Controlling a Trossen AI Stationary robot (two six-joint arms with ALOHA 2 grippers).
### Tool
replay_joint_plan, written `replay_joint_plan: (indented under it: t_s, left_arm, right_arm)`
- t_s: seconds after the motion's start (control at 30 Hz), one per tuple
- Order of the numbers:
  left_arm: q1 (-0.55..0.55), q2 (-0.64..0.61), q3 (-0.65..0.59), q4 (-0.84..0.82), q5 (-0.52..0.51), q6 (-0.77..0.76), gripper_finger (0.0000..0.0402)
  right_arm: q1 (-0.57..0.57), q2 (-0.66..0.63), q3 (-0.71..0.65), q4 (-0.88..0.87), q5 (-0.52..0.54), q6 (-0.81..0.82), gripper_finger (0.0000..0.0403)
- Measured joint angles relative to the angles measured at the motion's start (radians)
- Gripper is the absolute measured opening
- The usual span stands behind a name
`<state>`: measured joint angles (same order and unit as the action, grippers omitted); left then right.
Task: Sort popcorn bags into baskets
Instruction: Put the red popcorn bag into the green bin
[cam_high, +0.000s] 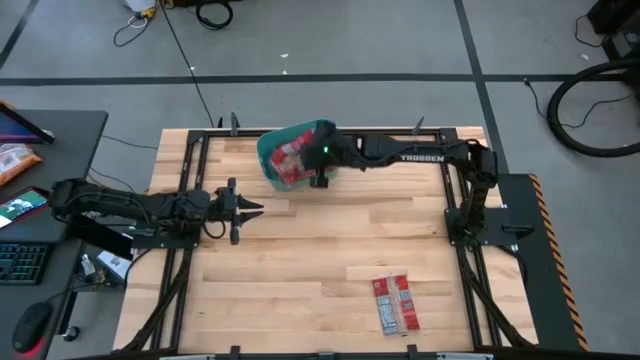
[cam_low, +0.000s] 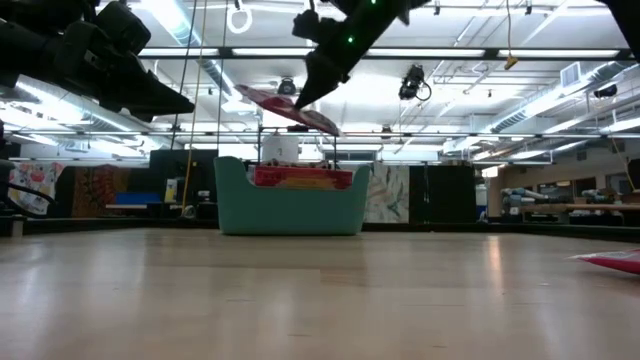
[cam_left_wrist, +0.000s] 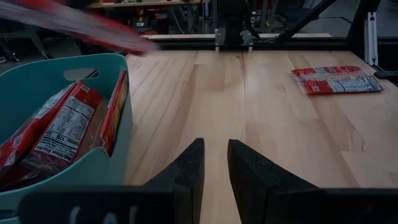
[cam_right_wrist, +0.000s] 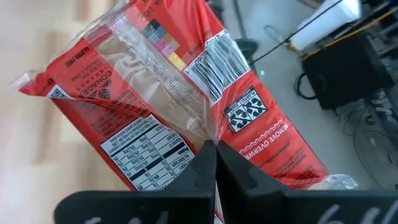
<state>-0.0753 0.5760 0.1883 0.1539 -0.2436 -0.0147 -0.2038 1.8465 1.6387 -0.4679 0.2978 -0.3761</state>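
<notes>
On your left side, the left gripper (cam_high: 250, 208) hangs well above the bare wooden table (cam_high: 330, 250), left of the middle, and it points toward the right. Its two dark fingers (cam_left_wrist: 186, 171) are a little apart and hold nothing.

Further right, near the far edge of the table, you see the teal plastic tub with rounded corners (cam_low: 290, 208). Several flat red popcorn packets with white label panels (cam_left_wrist: 59, 134) stand inside it on their edges, leaning against one wall.

Directly above the tub is the right gripper (cam_low: 305, 98), with its fingers clenched on one more flat red packet (cam_right_wrist: 180, 93). In the low view this held packet (cam_low: 290, 108) lies almost flat in the air, with its long axis tilted down toward the right.

On the right, near the front edge, one more red packet rests flat on the wood. Its long axis runs from front to back.
</notes>
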Motion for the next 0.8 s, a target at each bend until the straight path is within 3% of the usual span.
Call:
replay_joint_plan:
  t_s: [0.43,0.8]
  left_arm:
    - [0.0,0.0,0.0,-0.001,0.0,0.001,0.0075]
    - [0.0,0.0,0.0,-0.002,0.0,0.001,0.0075]
  right_arm:
    - [-0.203,-0.001,-0.144,0.385,-0.304,0.051,0.0012]
    - [-0.244,-0.001,-0.242,0.401,-0.346,0.157,0.0076]
